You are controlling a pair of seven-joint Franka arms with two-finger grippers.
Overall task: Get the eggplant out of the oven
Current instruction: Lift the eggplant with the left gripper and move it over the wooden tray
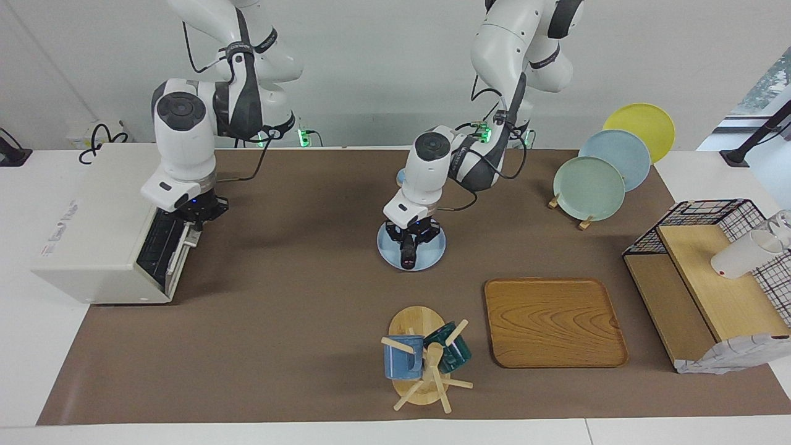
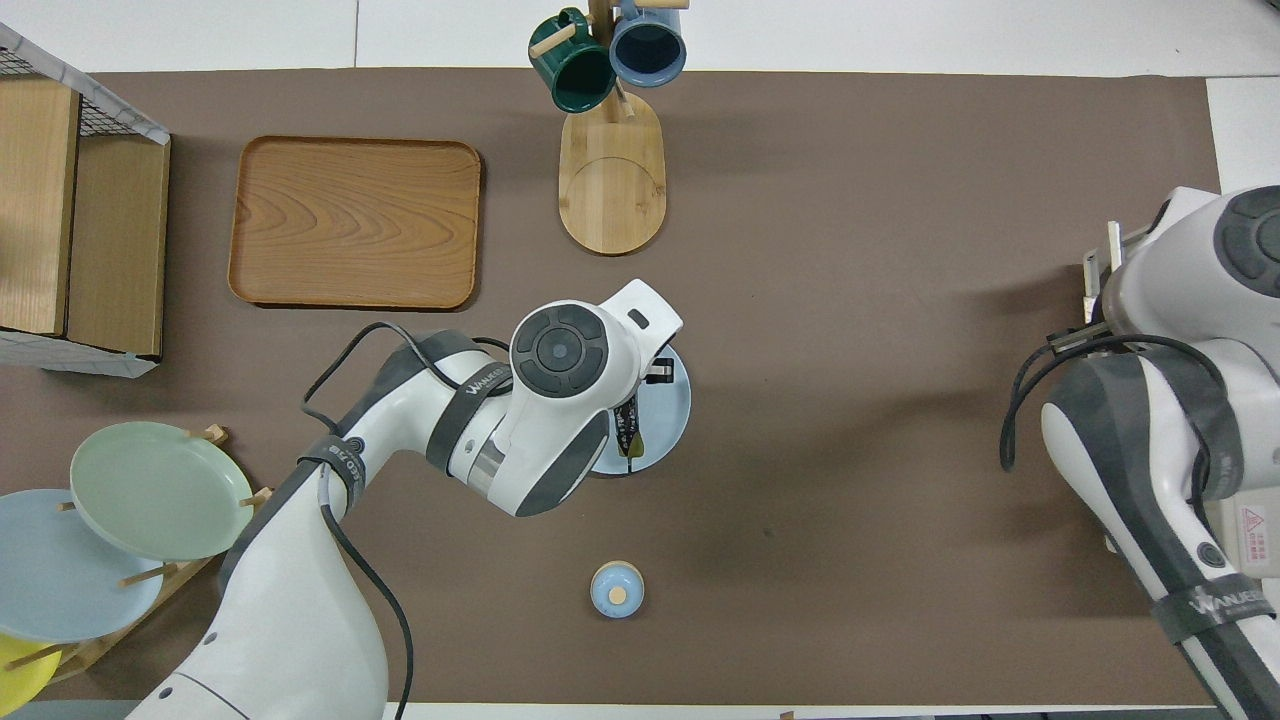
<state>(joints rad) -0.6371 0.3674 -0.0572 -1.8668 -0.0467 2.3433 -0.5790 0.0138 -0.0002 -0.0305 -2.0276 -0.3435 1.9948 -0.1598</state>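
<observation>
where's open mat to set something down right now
Widest bare patch: the brown mat between the oven and the mug tree. The wooden tray is bare too. Crowded: the small blue plate under the left gripper, which holds the eggplant; the right gripper is at the oven door.

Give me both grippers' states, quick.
Left gripper: shut on the eggplant, over the blue plate.
Right gripper: at the oven door; cannot tell.

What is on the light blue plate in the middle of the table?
The eggplant lies on the light blue plate, with the left gripper down on it. The gripper covers most of the eggplant; only its dark end and green stem show.
</observation>
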